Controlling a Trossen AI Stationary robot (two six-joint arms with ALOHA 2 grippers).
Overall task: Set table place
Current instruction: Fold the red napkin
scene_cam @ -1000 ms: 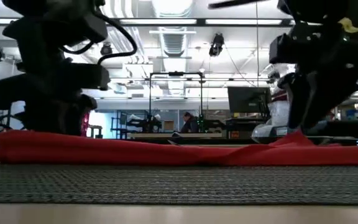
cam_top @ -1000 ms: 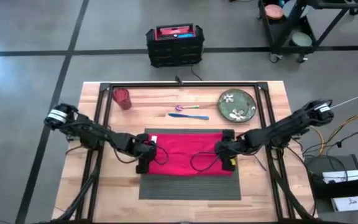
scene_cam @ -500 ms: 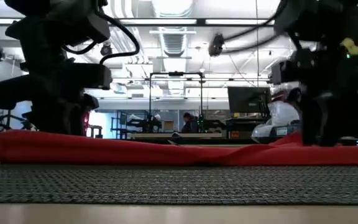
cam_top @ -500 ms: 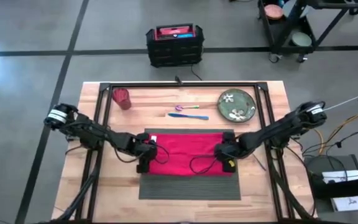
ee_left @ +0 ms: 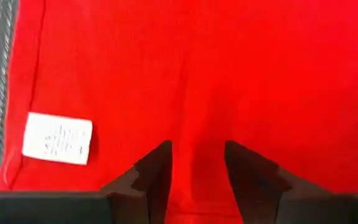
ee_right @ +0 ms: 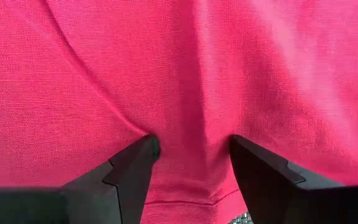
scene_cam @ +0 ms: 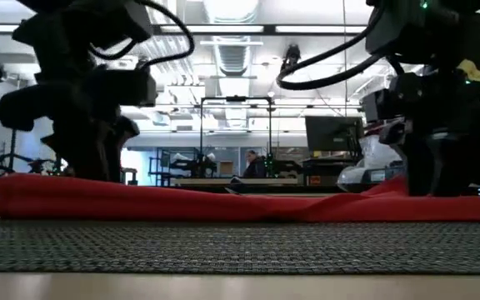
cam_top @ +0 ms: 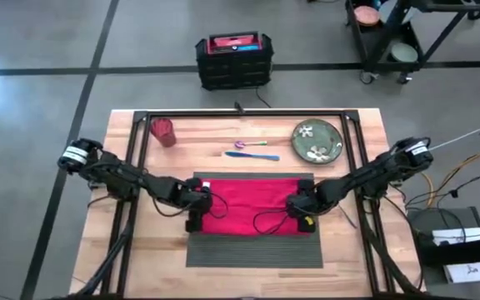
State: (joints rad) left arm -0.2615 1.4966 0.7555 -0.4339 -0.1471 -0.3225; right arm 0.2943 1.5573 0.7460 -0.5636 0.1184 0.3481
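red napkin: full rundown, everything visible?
The red napkin is a knit-looking cloth with a hemmed edge and a small white label. It lies spread, slightly rumpled, over the far part of the grey ribbed placemat. The left tool and right tool, both open, press on its opposite ends.

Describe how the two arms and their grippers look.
Both arms are dark, jointed, trailed by looping black cables, each with a white band near its base. The left gripper and right gripper have black, wedge-shaped jaws. The right carries a yellow tag.
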